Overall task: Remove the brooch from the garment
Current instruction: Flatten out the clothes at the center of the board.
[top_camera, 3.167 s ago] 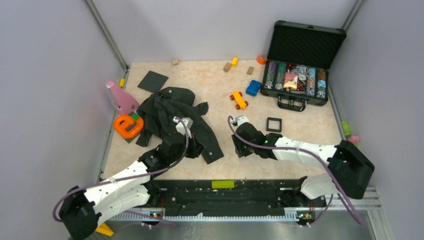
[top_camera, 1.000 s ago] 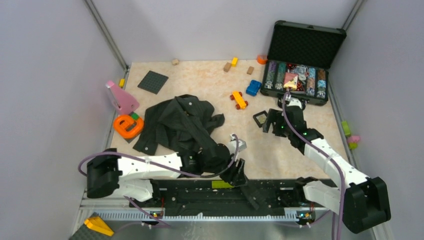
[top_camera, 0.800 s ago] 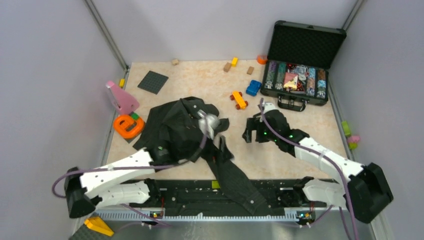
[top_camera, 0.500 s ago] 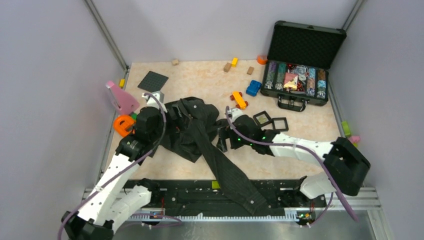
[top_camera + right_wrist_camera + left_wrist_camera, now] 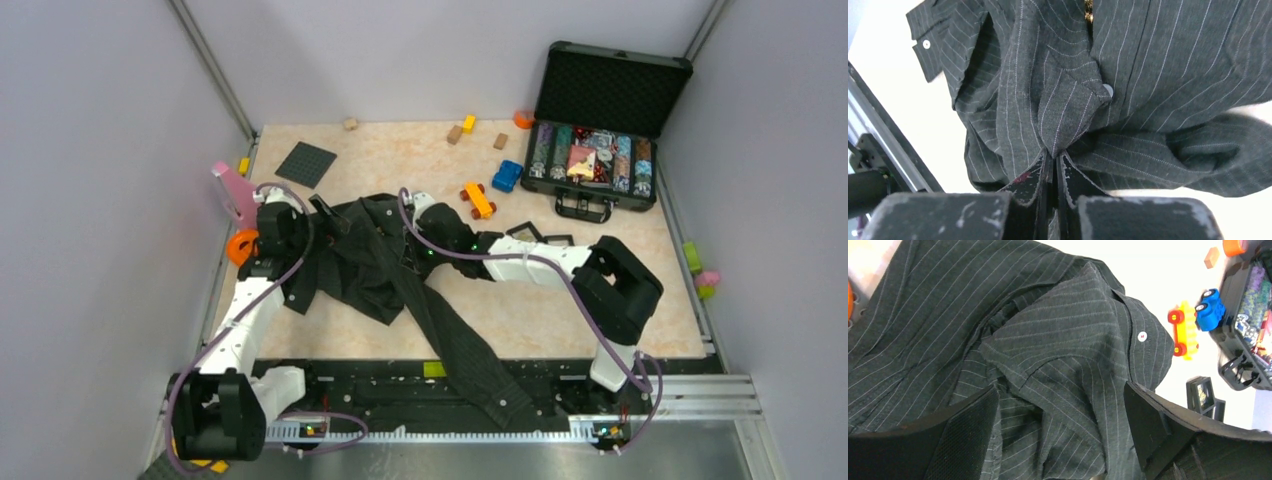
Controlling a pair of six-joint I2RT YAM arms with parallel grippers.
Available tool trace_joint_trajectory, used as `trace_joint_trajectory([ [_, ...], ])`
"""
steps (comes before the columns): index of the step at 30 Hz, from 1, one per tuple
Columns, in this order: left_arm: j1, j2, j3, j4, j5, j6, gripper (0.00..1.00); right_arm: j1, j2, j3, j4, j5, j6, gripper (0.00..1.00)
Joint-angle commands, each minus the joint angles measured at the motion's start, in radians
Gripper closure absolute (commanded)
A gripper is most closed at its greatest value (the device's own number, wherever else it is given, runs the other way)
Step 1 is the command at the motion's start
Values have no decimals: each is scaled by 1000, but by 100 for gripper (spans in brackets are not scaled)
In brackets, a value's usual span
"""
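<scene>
The right jaws are clamped on a fold of the dark charcoal pinstriped button-up shirt [image 5: 1158,75]. The left jaws stand wide apart above it.

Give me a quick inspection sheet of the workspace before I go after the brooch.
Surface: beige table; a sleeve of the garment hangs over its near edge.
Job's things: garment crumpled left of centre; brooch possibly the gold glint at the right wrist view's top edge.
Clutter: open chip case, toy cars, wooden blocks, black frames, grey baseplate.
Grippers: left gripper open above the garment; right gripper shut on a garment fold.
Cables: purple cables along both arms.
Surroundings: grey walls; a pink object and an orange one at the table's left edge.
</scene>
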Motion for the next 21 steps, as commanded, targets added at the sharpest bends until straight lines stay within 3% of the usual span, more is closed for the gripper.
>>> trace_joint_trajectory([
  [1,108,-5,-25,140,95,-42,2,-59,5,255,-128,9,-58,100],
  [7,137,-65,-37,153,125,-32,4,-166,-33,644,-341,33,-144,100],
  [14,133,-81,-71,222,227,-9,7,-175,68,1190,-625,67,-246,100],
  [17,84,-69,-93,243,219,25,8,-176,86,1283,-668,67,-264,100],
  [21,-27,-42,-92,246,128,100,8,-177,53,1262,-684,36,-279,100],
])
